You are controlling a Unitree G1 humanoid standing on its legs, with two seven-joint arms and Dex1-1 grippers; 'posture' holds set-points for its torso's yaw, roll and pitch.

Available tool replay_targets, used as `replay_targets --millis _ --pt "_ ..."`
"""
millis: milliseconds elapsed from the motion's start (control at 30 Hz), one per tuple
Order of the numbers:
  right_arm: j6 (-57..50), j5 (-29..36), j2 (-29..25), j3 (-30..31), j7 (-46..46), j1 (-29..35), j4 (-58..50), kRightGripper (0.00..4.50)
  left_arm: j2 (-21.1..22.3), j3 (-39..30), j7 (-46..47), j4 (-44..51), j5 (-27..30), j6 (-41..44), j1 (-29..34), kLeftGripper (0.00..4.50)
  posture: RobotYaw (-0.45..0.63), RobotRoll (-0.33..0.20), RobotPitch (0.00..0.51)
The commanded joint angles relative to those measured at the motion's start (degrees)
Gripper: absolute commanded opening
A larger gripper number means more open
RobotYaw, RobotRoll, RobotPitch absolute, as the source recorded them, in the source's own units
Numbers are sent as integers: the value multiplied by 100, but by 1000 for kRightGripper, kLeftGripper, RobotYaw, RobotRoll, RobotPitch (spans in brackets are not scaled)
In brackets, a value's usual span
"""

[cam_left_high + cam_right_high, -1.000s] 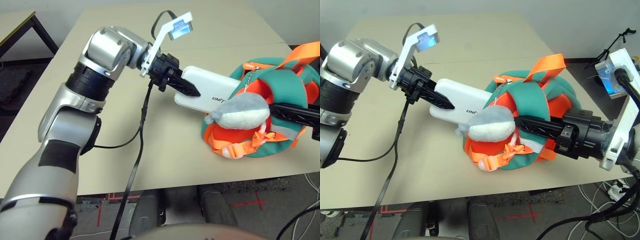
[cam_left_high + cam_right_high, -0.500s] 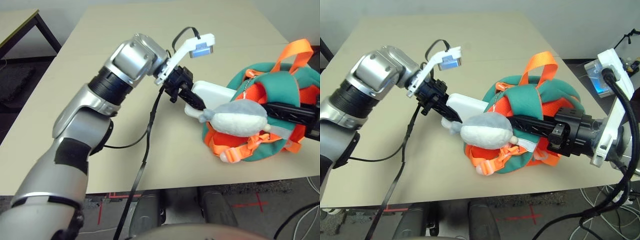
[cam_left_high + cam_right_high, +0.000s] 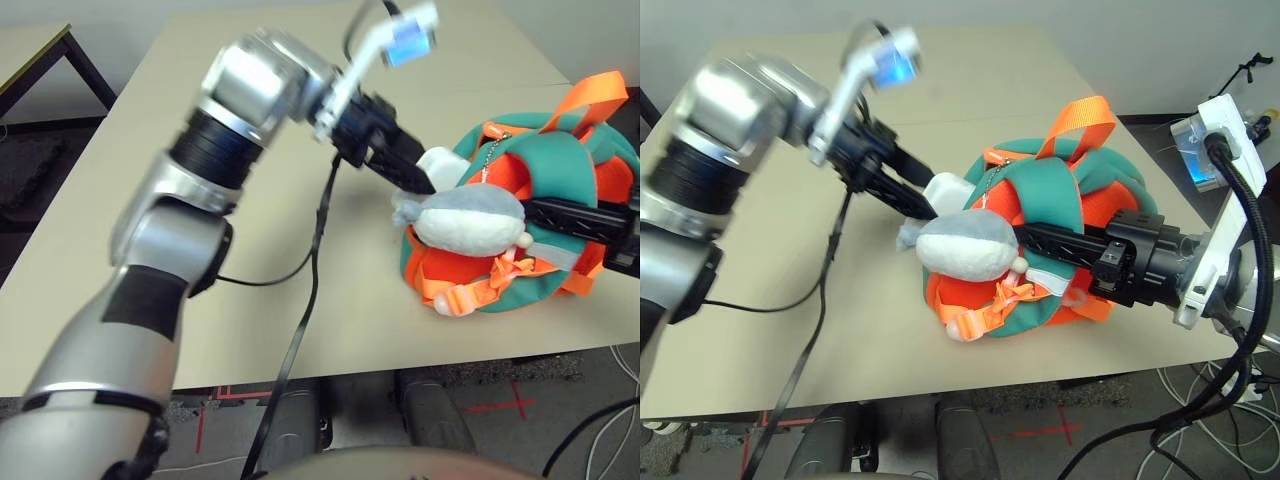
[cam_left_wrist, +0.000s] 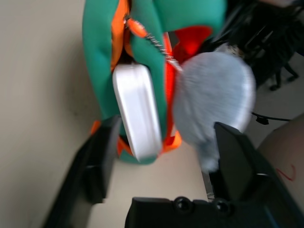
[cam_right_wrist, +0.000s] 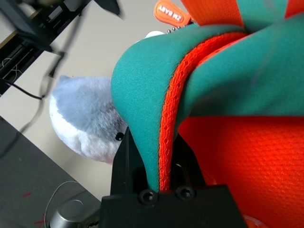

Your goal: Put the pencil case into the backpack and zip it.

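Pale table (image 3: 300, 330), dark-legged table (image 3: 35, 50), white cables (image 3: 1200, 425), black tripod (image 3: 1245, 70).

Beige table (image 3: 890, 330); directly on it, a teal-and-orange backpack (image 3: 1040, 200) with orange straps (image 3: 985, 315)

From here, the grey-and-white plush fish-like charm (image 3: 966, 245) crowds the white case's protruding end (image 3: 948, 192); bare beige tabletop (image 3: 850, 330) leaves room on the robot's left.
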State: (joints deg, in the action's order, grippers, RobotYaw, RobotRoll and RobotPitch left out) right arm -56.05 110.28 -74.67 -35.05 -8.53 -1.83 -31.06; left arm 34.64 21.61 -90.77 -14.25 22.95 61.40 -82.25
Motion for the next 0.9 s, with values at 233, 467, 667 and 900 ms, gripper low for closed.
replay_targets --millis 233,467,667,900 --pt "77 -123 26 250 -139 -250 55 191 160 -120 536 387 158 148 563 2880 -151 0 100" --pt "84 -121 48 296 -98 -306 33 191 -233 51 847 -417 -260 -644 661 539 -165 0 97" --pt "98 -93 105 239 -16 -234 -33 191 -614 63 853 -883 -380 -822 558 397 -178 0 100" --pt "106 -86 155 177 55 -145 -100 191 -746 95 739 -1063 -458 -908 486 397 -186 0 103"
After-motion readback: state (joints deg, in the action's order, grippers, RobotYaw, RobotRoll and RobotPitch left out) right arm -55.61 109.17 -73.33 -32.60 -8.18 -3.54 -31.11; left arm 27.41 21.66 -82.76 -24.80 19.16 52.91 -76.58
